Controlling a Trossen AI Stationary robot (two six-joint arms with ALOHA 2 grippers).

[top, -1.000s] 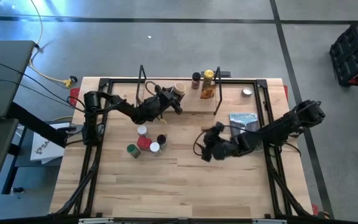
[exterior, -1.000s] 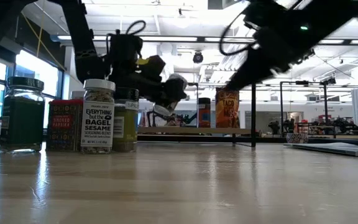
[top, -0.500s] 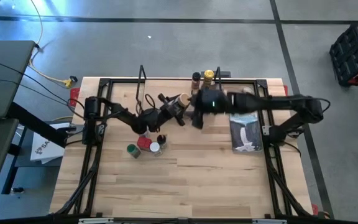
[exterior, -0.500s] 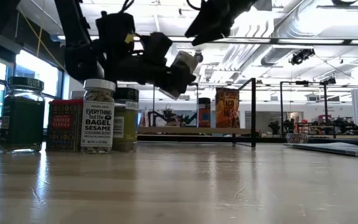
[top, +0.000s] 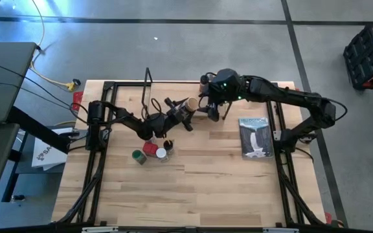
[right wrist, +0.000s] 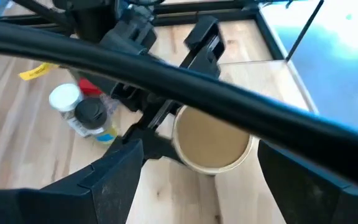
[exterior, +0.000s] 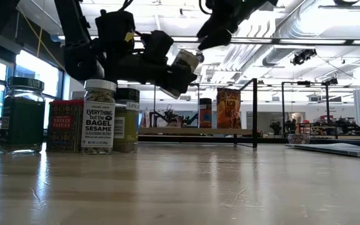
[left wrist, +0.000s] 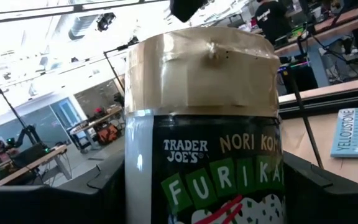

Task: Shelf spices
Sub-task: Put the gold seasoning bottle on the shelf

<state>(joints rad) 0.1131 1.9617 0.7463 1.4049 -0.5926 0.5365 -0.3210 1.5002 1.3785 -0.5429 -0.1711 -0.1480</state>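
Standing in a cluster on the surface (top: 193, 188), left of and nearer the camera side than the shelf (top: 173, 107), are five spice containers: a green-lidded jar (exterior: 22, 114), a red tin (exterior: 65, 125), a second white-lidded jar behind the tin, a white-lidded bagel-seasoning jar (exterior: 98, 117) and a black-lidded jar (exterior: 127, 119). From above, the same group shows as a green lid (top: 136, 156), a red top (top: 150, 147), white lids (top: 161, 154) and a dark lid (top: 168, 144), all close together just below the shelf's left half. Over that cluster the left pincer (top: 185, 111) is clamped on the furikake jar (top: 191, 103), a tan-lidded jar held tilted in the air above the middle of the shelf; its label and taped tan lid (left wrist: 201, 68) fill the left wrist view between the two dark fingers (left wrist: 104, 186). Right of the jar, the right pincer (top: 211, 109) hangs just beside it over the shelf with its fingers (right wrist: 114, 174) spread wide on either side of the tan lid (right wrist: 211, 140), not closed on it. Behind it on the shelf's right part stand a dark jar (exterior: 205, 113) and the orange-red taco packet (exterior: 228, 108), near the black wire upright (exterior: 254, 112). Farther right, off the shelf, a grey-blue booklet (top: 255, 137) lies flat on the surface.
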